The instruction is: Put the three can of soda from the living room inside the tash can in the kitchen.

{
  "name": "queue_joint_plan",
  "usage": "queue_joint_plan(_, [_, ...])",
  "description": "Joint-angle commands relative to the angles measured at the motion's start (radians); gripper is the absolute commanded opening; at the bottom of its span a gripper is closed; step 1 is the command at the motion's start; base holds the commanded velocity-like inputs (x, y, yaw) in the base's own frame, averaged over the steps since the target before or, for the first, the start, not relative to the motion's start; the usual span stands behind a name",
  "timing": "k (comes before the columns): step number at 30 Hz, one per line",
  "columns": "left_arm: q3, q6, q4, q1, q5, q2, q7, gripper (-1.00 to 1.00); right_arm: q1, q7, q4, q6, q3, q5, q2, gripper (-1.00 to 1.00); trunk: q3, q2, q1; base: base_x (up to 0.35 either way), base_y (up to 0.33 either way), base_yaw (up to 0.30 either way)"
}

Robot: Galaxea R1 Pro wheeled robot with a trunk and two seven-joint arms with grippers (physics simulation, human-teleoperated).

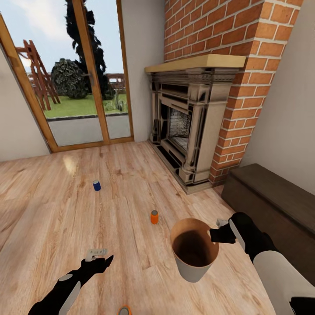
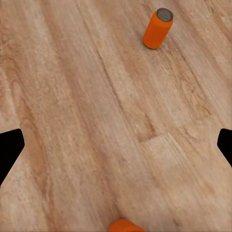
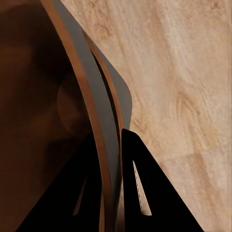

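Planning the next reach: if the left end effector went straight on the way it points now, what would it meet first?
Most likely the bare wood floor. The open left end effector looks down at planks; an orange can stands off to one side of that line, though depth is hard to judge.

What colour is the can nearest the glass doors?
Dark blue can, clearest in the head view.

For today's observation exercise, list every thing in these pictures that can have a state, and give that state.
Blue can: upright on floor, loose.
Middle orange can: upright on floor, loose.
Near orange can: on floor at the head view's lower edge.
Bin: held off the floor, no cans visible inside.
Right end effector: shut on bin rim.
Left end effector: open, holding nothing.
Glass doors: closed.
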Motion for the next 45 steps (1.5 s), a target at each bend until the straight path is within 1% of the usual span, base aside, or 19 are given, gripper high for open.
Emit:
queue_joint_plan(1, [-0.001,-0.003,0.001,0.000,-0.001,0.000,0.000,1.00,0.000,0.005,0.000,0.004,-0.001,-0.029,0.001,-1.00,0.000,0.000,0.000,0.000,0.000,0.000])
queue_joint_plan(10, [-0.001,-0.009,0.001,0.004,-0.004,-0.001,0.001,1.00,0.000,0.003,0.000,0.004,-0.003,-0.028,0.000,-1.00,0.000,0.000,0.000,0.000,0.000,0.000])
queue_joint_plan(13, [-0.001,-0.010,0.008,0.004,-0.016,-0.002,0.002,1.00,0.000,0.003,0.000,0.004,-0.003,-0.028,0.000,-1.00,0.000,0.000,0.000,0.000,0.000,0.000])
queue_joint_plan(14, [-0.001,-0.011,0.019,0.004,-0.026,-0.002,0.002,1.00,0.000,0.003,0.000,0.004,-0.003,-0.028,0.000,-1.00,0.000,0.000,0.000,0.000,0.000,0.000])
queue_joint_plan(16, [0.000,-0.021,0.034,0.003,-0.039,-0.002,0.002,1.00,0.000,0.003,0.000,0.004,-0.004,-0.028,0.000,-1.00,0.000,0.000,0.000,0.000,0.000,0.000])
queue_joint_plan(18, [0.000,-0.049,0.047,0.003,-0.053,-0.003,0.001,1.00,0.000,0.003,0.000,0.004,-0.004,-0.028,0.000,-1.00,0.000,0.000,0.000,0.000,0.000,0.000])
queue_joint_plan(29, [0.000,-0.061,0.052,0.003,-0.058,-0.004,0.002,1.00,0.000,0.003,0.000,0.004,-0.005,-0.028,0.000,-1.00,0.000,0.000,0.000,0.000,0.000,0.000])
queue_joint_plan(38, [0.000,-0.061,0.052,0.003,-0.060,-0.005,0.002,1.00,-0.002,0.004,0.000,0.004,-0.011,-0.029,-0.002,-1.00,-0.033,-0.063,0.034,0.000,0.000,0.000])
queue_joint_plan(39, [-0.001,-0.061,0.062,0.003,-0.060,-0.006,0.002,1.00,-0.002,0.004,0.000,0.004,-0.011,-0.029,-0.002,-1.00,-0.038,-0.070,0.038,0.000,0.000,0.000])
queue_joint_plan(40, [-0.015,-0.066,0.106,0.002,-0.059,-0.006,0.003,1.00,-0.002,0.004,-0.001,0.004,-0.012,-0.029,-0.002,-1.00,-0.042,-0.077,0.042,0.000,0.000,0.000])
queue_joint_plan(45, [-0.039,-0.104,0.186,0.001,-0.058,-0.007,0.013,1.00,-0.001,0.004,-0.021,0.004,-0.012,-0.029,-0.002,-1.00,-0.066,-0.112,0.061,0.000,0.000,0.000])
